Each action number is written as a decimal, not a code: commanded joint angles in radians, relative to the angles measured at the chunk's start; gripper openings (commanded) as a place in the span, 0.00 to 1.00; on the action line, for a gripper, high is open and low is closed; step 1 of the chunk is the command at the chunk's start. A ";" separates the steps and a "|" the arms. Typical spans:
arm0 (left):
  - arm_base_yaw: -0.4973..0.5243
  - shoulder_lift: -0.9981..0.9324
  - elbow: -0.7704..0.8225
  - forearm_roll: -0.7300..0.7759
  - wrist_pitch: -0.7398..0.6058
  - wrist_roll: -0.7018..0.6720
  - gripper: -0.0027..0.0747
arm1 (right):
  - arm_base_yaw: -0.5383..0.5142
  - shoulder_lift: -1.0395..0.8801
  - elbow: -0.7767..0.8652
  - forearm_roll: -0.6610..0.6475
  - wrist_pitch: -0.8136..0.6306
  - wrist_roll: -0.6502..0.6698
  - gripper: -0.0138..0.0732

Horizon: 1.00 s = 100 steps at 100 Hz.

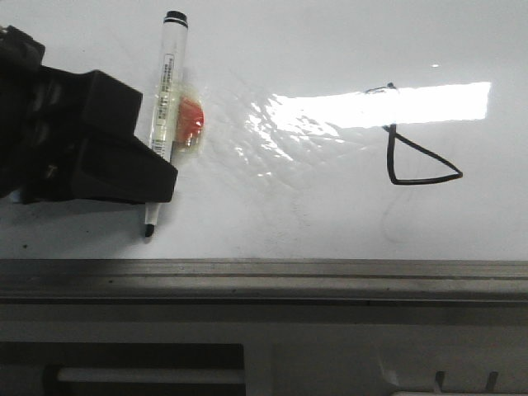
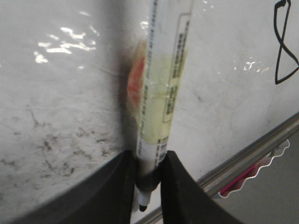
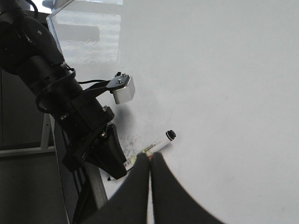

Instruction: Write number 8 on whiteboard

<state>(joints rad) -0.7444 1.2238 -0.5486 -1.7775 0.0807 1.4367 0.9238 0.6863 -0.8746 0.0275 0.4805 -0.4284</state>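
One left gripper (image 1: 153,177) clamps the marker (image 1: 167,91) — number 8 (image 1: 412,148) well apart.

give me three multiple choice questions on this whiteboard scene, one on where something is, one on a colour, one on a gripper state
1. In the front view, where is the number 8 relative to the marker?
A. to its left
B. to its right
C. under it

2. What colour is the line of the 8?
A. red
B. blue
C. black

3. What is the left gripper doing?
A. clamped on the marker
B. open over a bare board
C. holding an eraser

Answers: 1 B, the figure sits far right on the whiteboard while the marker is at the left. 2 C, the drawn loops are thin black strokes. 3 A, the left wrist view shows both fingers pressed against the marker barrel near its tip.
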 commanded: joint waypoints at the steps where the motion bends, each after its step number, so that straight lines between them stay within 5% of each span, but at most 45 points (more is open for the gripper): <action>1: 0.004 0.020 -0.019 -0.013 -0.081 -0.006 0.01 | -0.008 -0.005 -0.032 -0.004 -0.083 -0.001 0.10; 84: 0.004 0.037 -0.019 -0.018 -0.232 -0.006 0.01 | -0.008 -0.005 -0.032 0.013 -0.079 0.001 0.10; 100: 0.004 0.037 -0.019 -0.020 -0.232 -0.008 0.19 | -0.008 -0.005 -0.032 0.018 -0.079 0.001 0.10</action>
<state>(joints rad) -0.7566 1.2421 -0.5563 -1.7884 0.0629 1.4363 0.9238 0.6863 -0.8746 0.0333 0.4805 -0.4284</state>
